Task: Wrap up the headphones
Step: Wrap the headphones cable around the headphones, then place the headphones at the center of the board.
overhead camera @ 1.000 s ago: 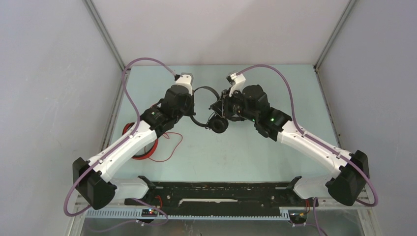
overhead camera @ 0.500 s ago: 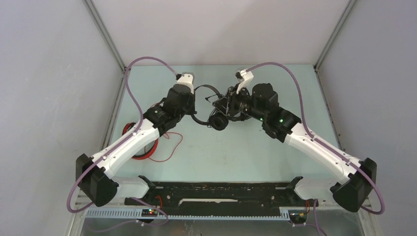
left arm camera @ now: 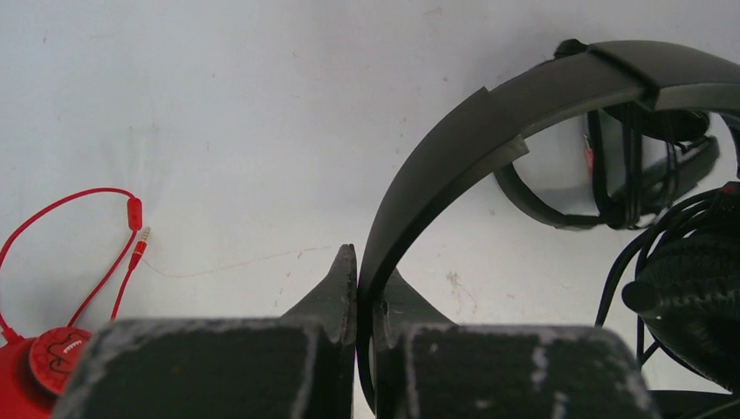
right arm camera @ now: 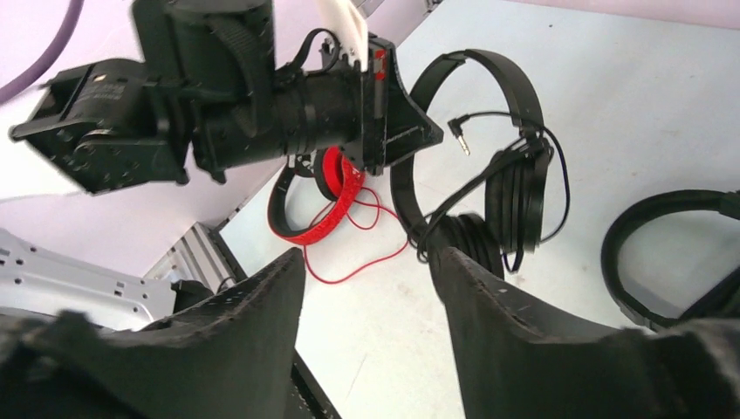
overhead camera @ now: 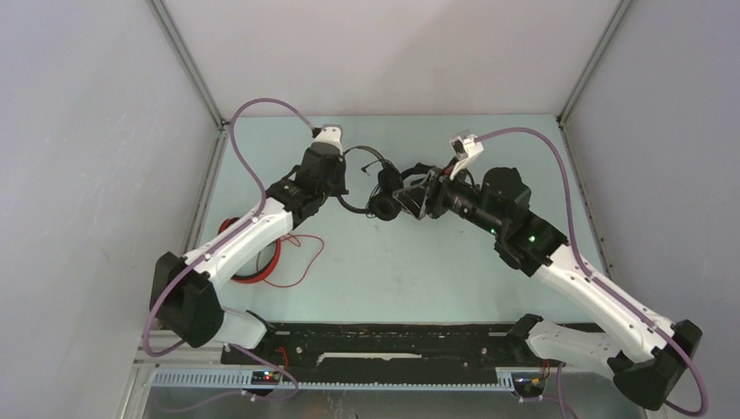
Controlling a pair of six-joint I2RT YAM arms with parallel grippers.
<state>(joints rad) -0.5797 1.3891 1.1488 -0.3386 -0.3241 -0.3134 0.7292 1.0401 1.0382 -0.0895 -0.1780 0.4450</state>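
The right wrist view takes in all three headsets on the desk (right arm camera: 663, 105): one slim black headset (right arm camera: 522, 188), one red headset (right arm camera: 327, 209) and one bulkier black headset (right arm camera: 650, 236) at its right edge. The left pincer (left arm camera: 358, 266) is clamped on the slim one's band at mid-desk. The right pincer (right arm camera: 371, 262) gapes empty. Both arms reach inward.

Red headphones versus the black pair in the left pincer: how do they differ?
The red headphones lie on the table, untouched; the black pair is held by its band in the shut left pincer. The red cable sprawls loose over the table; the black cable loops around its cups, plug free. Both are wired over-ear headsets.
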